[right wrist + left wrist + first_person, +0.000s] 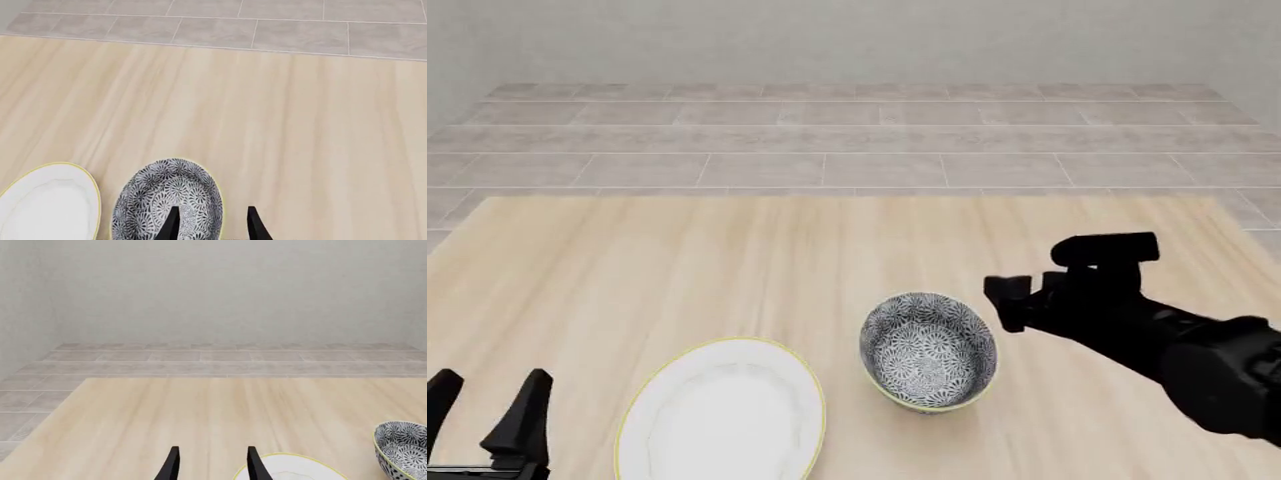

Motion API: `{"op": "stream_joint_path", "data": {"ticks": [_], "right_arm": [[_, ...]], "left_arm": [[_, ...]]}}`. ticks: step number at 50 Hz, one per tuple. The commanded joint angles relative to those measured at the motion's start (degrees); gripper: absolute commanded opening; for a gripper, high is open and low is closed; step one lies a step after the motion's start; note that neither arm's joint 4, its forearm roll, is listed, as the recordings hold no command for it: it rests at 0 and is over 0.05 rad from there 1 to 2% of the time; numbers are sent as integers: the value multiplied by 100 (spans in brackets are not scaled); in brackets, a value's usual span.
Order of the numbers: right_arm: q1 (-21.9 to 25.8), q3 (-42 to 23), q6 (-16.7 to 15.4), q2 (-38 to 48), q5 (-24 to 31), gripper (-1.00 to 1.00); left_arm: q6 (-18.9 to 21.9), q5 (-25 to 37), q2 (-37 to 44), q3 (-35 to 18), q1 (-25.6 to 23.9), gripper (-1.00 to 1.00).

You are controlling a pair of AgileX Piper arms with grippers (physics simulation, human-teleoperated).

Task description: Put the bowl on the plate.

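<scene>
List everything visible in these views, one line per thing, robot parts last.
bowl: one, dark grey-and-white floral pattern with a thin yellowish rim, on the table just right of the plate, tilted.
plate: one, white with a thin yellow rim, flat on the table near its front edge, left of the bowl.
table: one, light wood, carries both dishes.
floor: grey tiles, beyond the table.
wall: pale grey, at the back.
left end effector: one, black, fingers apart, at the front left corner, holding nothing.
right end effector: one, black, right of the bowl, fingers apart with one over the bowl's rim in the right wrist view.
</scene>
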Motion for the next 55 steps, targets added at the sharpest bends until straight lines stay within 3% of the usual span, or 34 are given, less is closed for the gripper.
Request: {"op": "stream_joint_path", "data": {"ticks": [1, 45, 55], "right_arm": [[86, 79, 35, 190, -127, 100], [143, 144, 232, 1131, -836, 100], [189, 133, 118, 1105, -863, 100]], "left_arm": [[0, 0, 0, 0, 0, 100], [0, 0, 0, 0, 0, 100], [0, 0, 0, 0, 0, 100]]}}
